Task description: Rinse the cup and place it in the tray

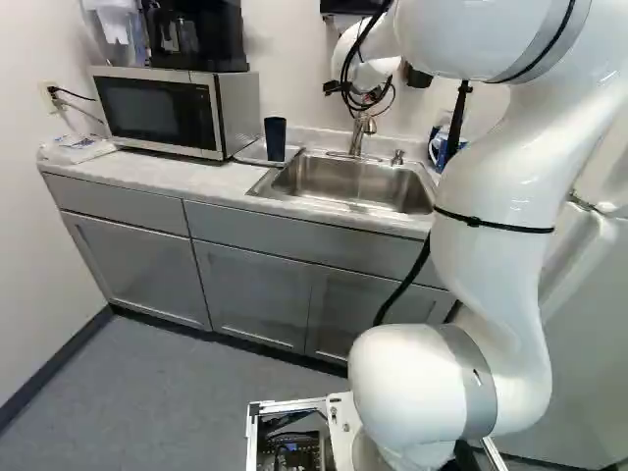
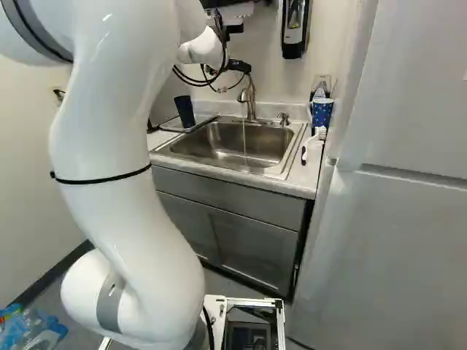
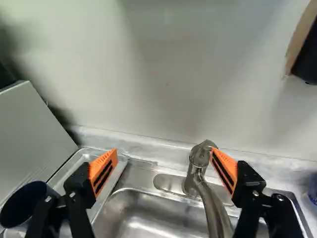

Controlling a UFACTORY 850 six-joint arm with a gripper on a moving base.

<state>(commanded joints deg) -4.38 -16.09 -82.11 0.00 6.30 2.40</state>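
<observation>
Checking left base view: dark cup [image 1: 275, 139] on tray [image 1: 253, 153], lower and left of pincer [image 1: 375, 83]. Right base view: white brush [image 2: 314, 140] right of sink [image 2: 233, 146], only here. Wrist view: pincer wide open, cup outside its 2 fingers [image 3: 103, 172].

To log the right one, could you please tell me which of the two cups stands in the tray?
The plain dark cup, between microwave and sink, stands in the tray; the spotted blue cup is across the sink.
</observation>
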